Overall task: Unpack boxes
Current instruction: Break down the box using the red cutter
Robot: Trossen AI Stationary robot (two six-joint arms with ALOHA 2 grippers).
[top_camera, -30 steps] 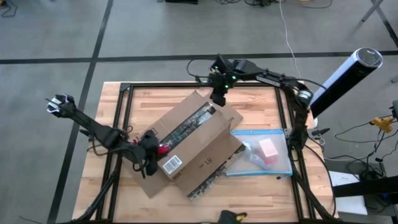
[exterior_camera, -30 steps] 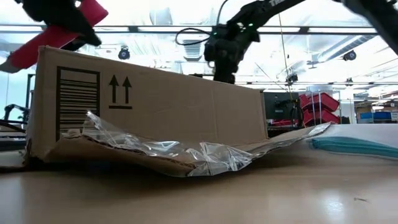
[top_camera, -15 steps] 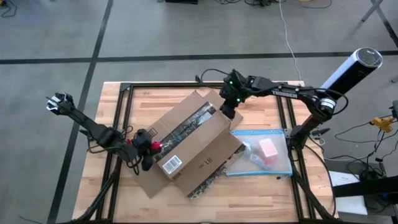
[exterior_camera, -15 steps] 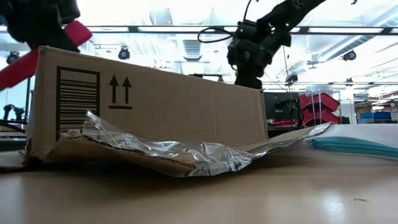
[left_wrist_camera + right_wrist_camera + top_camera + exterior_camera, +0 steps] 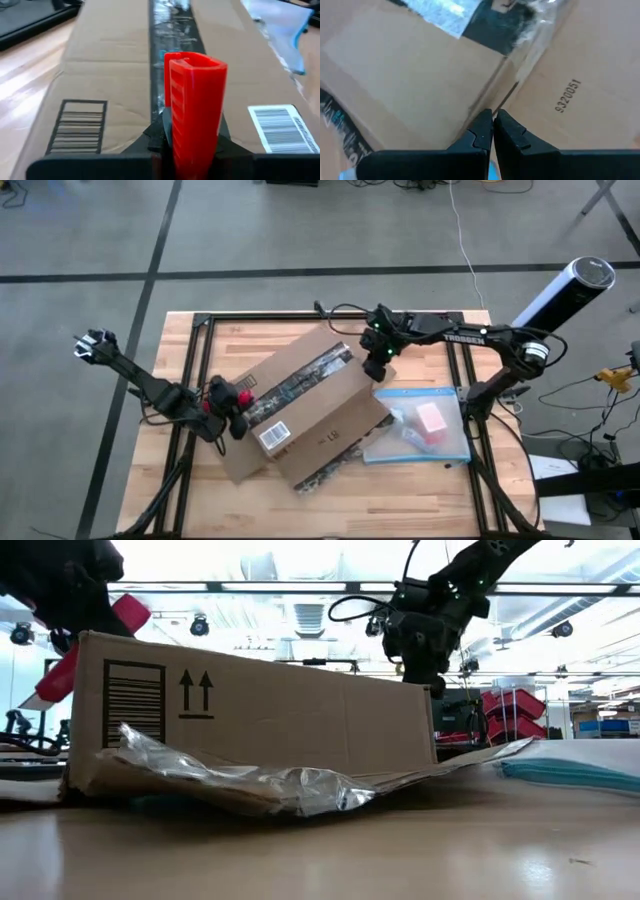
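**Box shifts as the cutter reaches the tape**

Sliding slightly, the box (image 5: 300,405) sits mid-table. Left gripper (image 5: 192,142) clamps the red cutter (image 5: 195,105) over the tape seam (image 5: 167,30); right gripper (image 5: 493,131), jaws closed and empty, presses the far corner. Weak bracing could let the box skid, spoiling the cut.

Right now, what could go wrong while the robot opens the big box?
The box might slide, since only the shut right gripper steadies its far corner. The red tool in the left gripper could slip off the tape seam. The clear pouch lies close beside the box and could get shoved.
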